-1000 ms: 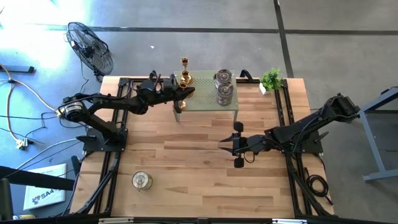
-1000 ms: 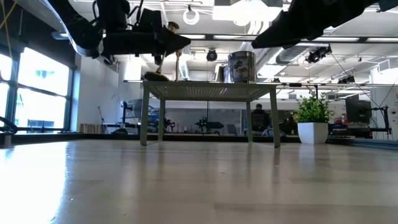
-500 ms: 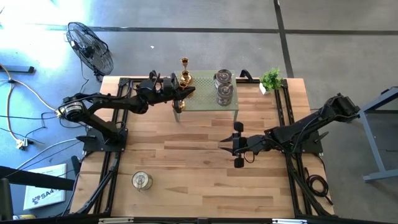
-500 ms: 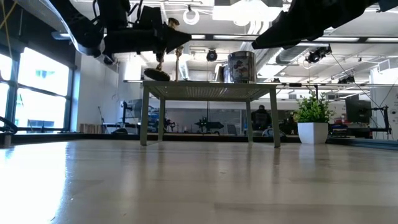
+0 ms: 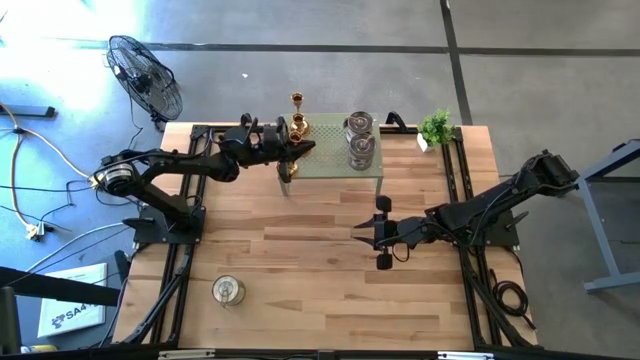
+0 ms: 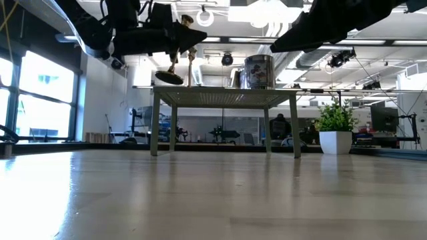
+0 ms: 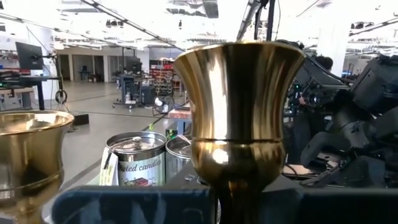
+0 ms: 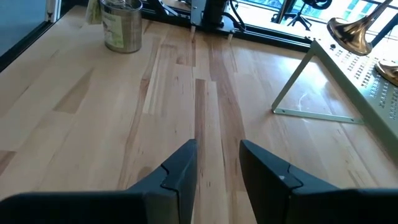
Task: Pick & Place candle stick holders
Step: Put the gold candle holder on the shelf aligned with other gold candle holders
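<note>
1. Writing first: the left wrist view catches a paper label on a silver jar holder (image 7: 135,163), and the readable part says "candles" in script; the start of the first word is lost at the jar's left side.
2. A second silver jar holder (image 7: 179,155) stands just beside it, touching or nearly so. Both are squat metal cylinders with ribbed lids, on the small pale-green perforated stand (image 5: 335,160) at the worktop's far edge.
3. The left gripper (image 5: 297,148) is at the stand's left end, fingers closed on a shiny gold holder (image 6: 175,63). It hangs tilted, its round base lifted clear of the stand top in the low view.
4. Up close that held piece has a flared, polished brass cup (image 7: 238,118) that mirrors the room.
5. A second gold cup (image 7: 28,155) shows at the edge of the same view, same bright finish; its base cannot be seen there.
6. A tall gold holder (image 5: 297,100) stands upright at the stand's far-left corner.
7. A third silver jar holder (image 5: 228,290) sits alone near the worktop's near-left corner, well apart from the rest.
8. The right gripper (image 8: 217,165) hovers over the middle of the pale wood-plank worktop (image 5: 300,280), fingers narrowly apart, holding nothing.
9. A small green potted plant (image 5: 436,127) stands by the far-right corner.
</note>
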Robot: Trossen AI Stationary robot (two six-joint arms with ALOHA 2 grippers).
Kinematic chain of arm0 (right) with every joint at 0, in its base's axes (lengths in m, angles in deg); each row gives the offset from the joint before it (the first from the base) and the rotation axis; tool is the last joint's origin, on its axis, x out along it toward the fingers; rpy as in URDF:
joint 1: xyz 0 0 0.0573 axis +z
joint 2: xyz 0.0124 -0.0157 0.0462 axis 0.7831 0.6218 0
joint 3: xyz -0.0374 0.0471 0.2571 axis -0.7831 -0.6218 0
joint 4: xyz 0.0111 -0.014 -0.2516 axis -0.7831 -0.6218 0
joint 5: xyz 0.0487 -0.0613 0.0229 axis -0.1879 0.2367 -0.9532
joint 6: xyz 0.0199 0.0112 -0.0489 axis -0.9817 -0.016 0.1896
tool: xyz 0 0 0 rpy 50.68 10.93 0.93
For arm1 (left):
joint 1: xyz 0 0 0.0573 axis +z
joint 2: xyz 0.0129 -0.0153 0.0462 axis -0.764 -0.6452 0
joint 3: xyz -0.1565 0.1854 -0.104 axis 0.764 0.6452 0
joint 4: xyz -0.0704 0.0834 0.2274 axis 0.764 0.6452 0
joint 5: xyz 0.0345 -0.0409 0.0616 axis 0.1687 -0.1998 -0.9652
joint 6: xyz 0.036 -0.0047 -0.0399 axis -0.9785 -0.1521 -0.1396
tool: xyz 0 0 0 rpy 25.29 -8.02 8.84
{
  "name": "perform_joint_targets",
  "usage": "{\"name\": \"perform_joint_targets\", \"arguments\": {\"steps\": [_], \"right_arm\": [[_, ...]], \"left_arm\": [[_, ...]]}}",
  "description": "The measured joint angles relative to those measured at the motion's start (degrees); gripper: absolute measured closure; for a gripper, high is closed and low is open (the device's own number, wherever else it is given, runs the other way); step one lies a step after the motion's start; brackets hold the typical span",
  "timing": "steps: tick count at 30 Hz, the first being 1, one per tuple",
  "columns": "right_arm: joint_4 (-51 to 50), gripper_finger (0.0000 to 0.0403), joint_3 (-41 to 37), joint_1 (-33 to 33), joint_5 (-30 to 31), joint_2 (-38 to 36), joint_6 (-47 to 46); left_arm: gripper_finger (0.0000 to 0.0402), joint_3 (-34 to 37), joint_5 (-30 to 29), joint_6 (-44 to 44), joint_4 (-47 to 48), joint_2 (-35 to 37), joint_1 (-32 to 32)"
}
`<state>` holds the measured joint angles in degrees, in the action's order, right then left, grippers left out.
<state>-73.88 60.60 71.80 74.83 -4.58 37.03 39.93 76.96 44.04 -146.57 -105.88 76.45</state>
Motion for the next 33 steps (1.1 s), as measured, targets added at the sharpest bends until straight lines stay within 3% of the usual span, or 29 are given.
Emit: {"name": "perform_joint_targets", "arguments": {"steps": [14,24,33], "right_arm": [[0.1,0.0288,0.0,0.0,0.0,0.0,0.1],[0.3,0.0288,0.0,0.0,-0.2,0.0,-0.2],[-0.4,0.0288,0.0,0.0,-0.2,0.0,-0.2]], "left_arm": [[0.0399,-0.2,6.2,-0.6,-1.1,-1.7,0.0],[0.0399,-7.6,12.0,0.5,-0.7,-8.4,0.0],[0.0399,-9.0,12.3,0.0,1.4,-9.2,0.0]]}}
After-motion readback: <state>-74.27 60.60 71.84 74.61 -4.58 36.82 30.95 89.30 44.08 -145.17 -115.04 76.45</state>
